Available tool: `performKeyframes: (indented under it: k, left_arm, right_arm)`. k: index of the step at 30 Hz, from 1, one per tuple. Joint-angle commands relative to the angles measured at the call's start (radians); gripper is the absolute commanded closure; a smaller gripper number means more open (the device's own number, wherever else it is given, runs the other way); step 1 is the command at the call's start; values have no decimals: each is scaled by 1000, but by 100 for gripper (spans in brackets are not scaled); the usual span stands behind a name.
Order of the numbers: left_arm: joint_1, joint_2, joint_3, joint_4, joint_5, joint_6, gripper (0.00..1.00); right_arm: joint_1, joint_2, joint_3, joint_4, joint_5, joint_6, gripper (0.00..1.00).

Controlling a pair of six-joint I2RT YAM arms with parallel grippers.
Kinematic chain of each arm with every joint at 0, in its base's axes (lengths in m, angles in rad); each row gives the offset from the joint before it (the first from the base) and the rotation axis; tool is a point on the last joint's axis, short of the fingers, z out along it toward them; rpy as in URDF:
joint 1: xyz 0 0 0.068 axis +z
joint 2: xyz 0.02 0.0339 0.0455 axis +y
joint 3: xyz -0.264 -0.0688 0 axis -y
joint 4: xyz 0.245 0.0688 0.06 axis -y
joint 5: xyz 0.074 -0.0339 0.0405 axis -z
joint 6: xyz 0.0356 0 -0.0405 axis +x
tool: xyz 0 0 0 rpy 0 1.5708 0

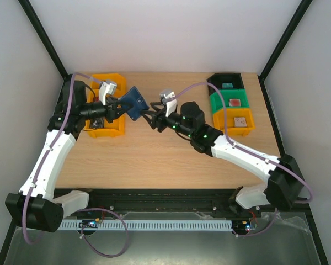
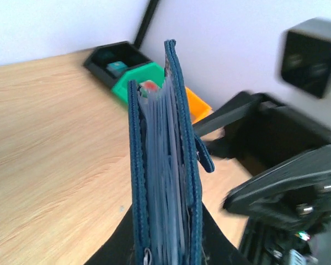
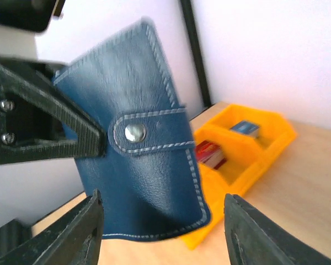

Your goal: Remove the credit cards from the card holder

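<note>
Nothing out yet: card holder (image 3: 140, 138) hangs above the worktop (image 1: 154, 160), pinched in the left hand (image 1: 117, 108), snap tab (image 3: 149, 132) fastened, credit cards (image 2: 165, 182) packed edge-on between its covers; right hand (image 1: 150, 117) spread, close beside it.

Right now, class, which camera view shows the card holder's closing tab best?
Right wrist view: the closing tab of the card holder faces the lens squarely. The left wrist view shows it edge-on, a thin strip. The top view shows the holder small, its tab tiny.
</note>
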Motion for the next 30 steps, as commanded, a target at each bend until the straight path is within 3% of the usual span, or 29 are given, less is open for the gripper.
performKeyframes:
  k: [1, 5, 12, 19, 24, 25, 26, 30]
  left_arm:
    - [5, -24, 8, -29, -216, 17, 98]
    - [5, -25, 5, -34, -258, 24, 98]
    - [5, -27, -10, -28, -215, 20, 98]
    - [4, -22, -10, -25, -205, 19, 98]
    - [4, -17, -7, -26, -187, 20, 98]
    - [4, -18, -6, -28, -180, 23, 98]
    - [4, -20, -5, -31, -174, 27, 98]
    - [4, -27, -3, -61, -153, 59, 98]
  right_arm:
    - [8, -71, 80, -150, 280, -139, 41]
    - [54, -13, 165, -235, 339, -205, 41]
    - [82, 87, 255, -172, 244, -201, 56]
    - [83, 211, 378, -267, 247, -228, 59]
    - [83, 274, 449, -357, 295, -240, 73]
    - [84, 279, 452, -366, 323, -240, 81]
    - [84, 281, 449, -370, 360, -239, 95]
    - [52, 267, 429, -392, 470, -232, 98]
